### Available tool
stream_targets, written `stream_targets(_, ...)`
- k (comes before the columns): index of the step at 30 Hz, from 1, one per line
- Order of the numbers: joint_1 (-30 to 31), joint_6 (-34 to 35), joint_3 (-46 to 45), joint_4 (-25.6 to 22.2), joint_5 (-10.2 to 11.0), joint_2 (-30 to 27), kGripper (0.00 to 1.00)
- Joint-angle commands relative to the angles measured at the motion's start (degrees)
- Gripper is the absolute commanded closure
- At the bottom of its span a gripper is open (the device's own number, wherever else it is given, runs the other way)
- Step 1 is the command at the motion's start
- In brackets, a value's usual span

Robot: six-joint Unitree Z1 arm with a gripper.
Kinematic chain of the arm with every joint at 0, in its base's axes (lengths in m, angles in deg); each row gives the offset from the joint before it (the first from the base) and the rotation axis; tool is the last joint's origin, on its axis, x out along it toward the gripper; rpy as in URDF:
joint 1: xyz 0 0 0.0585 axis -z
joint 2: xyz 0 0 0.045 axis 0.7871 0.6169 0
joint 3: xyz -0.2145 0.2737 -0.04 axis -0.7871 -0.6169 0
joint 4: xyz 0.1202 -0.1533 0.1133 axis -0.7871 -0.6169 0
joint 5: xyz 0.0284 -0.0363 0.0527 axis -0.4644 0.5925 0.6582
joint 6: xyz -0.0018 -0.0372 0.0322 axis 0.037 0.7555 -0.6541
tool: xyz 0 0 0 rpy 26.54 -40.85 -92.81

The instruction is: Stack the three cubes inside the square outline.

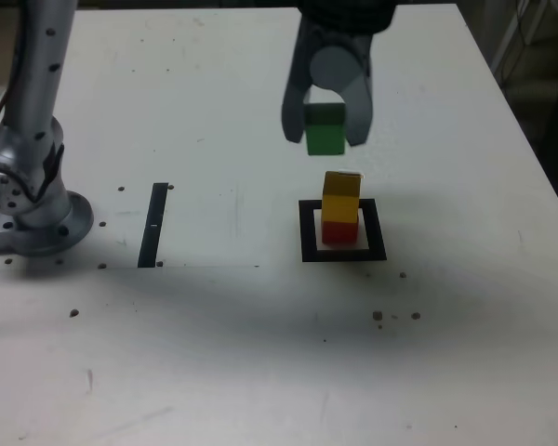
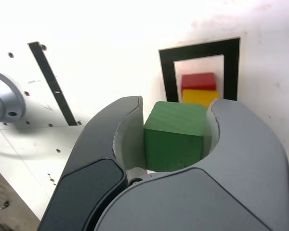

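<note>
Gripping the green cube (image 1: 325, 129) between them, the fingers (image 2: 221, 120) hold it raised off the surface (image 1: 232, 372), one on either side. In the exterior view, the yellow cube (image 1: 340, 206) sits on the red cube (image 1: 339, 232), below the held cube and apart from the fingers, inside the black square outline (image 1: 376, 229).

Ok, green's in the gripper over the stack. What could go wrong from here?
The yellow cube looks set slightly off the red cube, so pressing the green cube down off-centre could topple both. In the exterior view green sits a little left of yellow, so letting go without lining up might drop it beside the stack. The gripper's fingers could also knock yellow on the way down.
</note>
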Motion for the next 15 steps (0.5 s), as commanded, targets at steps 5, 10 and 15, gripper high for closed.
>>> stream_targets(5, 1.19, 0.50, 1.45, -0.90, -0.23, 2.17, 0.71)
stream_targets(10, 1.66, 0.63, 1.58, -0.92, -0.51, 2.92, 0.71)
stream_targets(15, 1.84, 0.66, 1.46, -0.90, -0.88, 3.58, 0.71)
